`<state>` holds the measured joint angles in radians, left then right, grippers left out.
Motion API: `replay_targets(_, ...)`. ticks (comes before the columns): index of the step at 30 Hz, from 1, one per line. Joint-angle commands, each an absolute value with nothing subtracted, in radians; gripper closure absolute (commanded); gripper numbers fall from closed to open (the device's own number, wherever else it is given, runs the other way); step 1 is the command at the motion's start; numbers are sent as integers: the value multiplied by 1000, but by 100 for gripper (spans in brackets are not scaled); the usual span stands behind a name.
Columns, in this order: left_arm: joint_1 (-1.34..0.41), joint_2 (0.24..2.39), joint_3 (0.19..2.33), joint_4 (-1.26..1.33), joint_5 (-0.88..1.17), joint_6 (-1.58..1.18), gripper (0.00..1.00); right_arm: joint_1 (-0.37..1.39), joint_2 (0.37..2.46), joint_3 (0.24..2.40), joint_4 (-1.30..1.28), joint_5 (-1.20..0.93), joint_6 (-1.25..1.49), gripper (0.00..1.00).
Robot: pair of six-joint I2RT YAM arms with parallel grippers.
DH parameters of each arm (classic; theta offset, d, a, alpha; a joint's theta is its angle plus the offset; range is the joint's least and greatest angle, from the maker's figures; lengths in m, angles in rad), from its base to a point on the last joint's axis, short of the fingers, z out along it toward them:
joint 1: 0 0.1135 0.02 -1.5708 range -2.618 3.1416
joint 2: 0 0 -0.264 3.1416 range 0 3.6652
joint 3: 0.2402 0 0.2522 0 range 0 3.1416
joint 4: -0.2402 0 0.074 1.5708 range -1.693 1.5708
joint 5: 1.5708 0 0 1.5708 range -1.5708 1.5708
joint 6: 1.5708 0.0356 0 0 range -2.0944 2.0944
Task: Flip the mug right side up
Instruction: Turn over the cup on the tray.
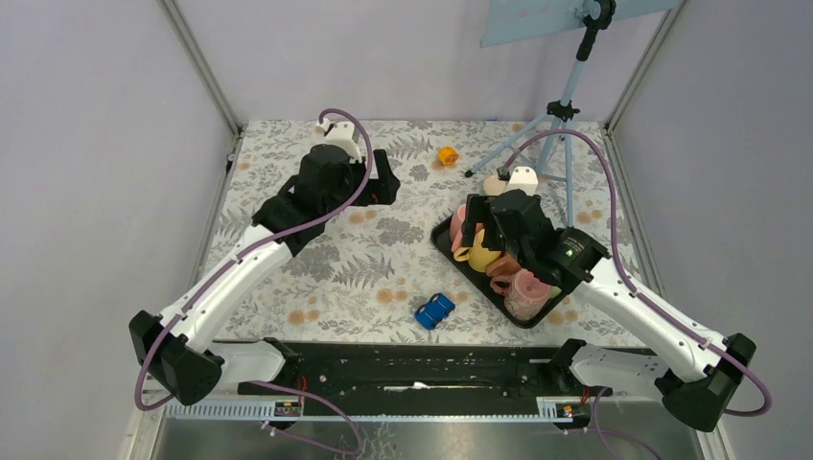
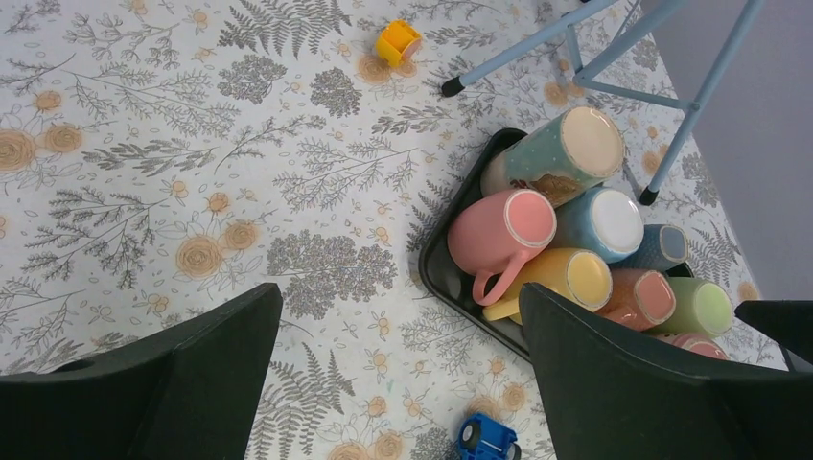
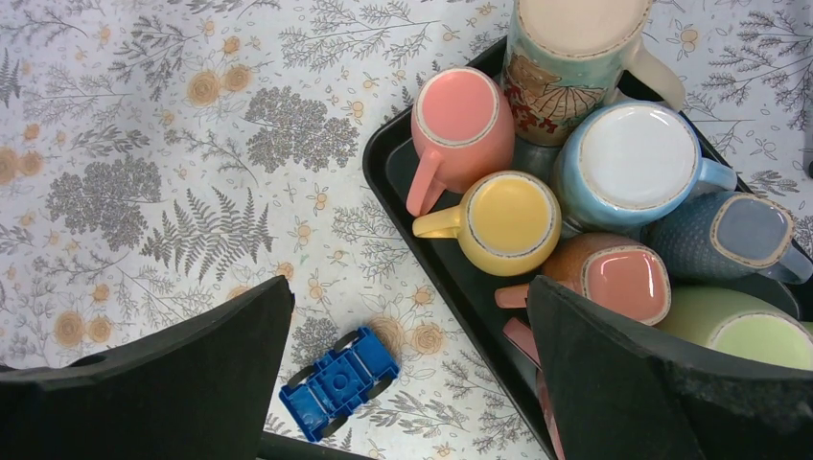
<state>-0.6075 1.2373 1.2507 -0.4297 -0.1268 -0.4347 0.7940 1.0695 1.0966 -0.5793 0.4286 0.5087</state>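
Several mugs stand packed together bottom up in a black tray (image 1: 439, 237) at the right of the table. In the right wrist view they are a pink mug (image 3: 460, 123), a yellow mug (image 3: 505, 222), a light blue mug (image 3: 638, 163), a tall patterned mug (image 3: 566, 48) and others, inside the tray (image 3: 379, 165). My right gripper (image 3: 410, 287) is open and empty, hovering above the tray's left edge (image 1: 489, 230). My left gripper (image 2: 398, 297) is open and empty, high over the table's far left (image 1: 379, 177), away from the tray (image 2: 431, 270).
A blue toy car (image 1: 434, 310) lies upside down on the flowered cloth just left of the tray (image 3: 338, 381). A small yellow object (image 1: 447, 154) sits near the back. A blue tripod (image 1: 566, 105) stands behind the tray, one foot near it.
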Motion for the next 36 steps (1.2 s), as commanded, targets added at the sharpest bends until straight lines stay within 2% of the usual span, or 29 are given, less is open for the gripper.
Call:
replay_targets(1, -605, 1225, 1296, -433, -161, -415, 1, 801, 1074, 1148, -581, 463, 489, 0)
replay_targets(9, -606, 1176, 1248, -453, -135, -408, 1, 801, 1075, 1148, -592, 493, 515, 0)
replay_targets(21, -611, 1148, 1118, -329, 53, -385, 1, 801, 1062, 1170, -718, 529, 598, 0)
replay_targets(36, -789, 1402, 1049, -5, 188, -281, 1, 802, 950, 1182, -756, 603, 592, 0)
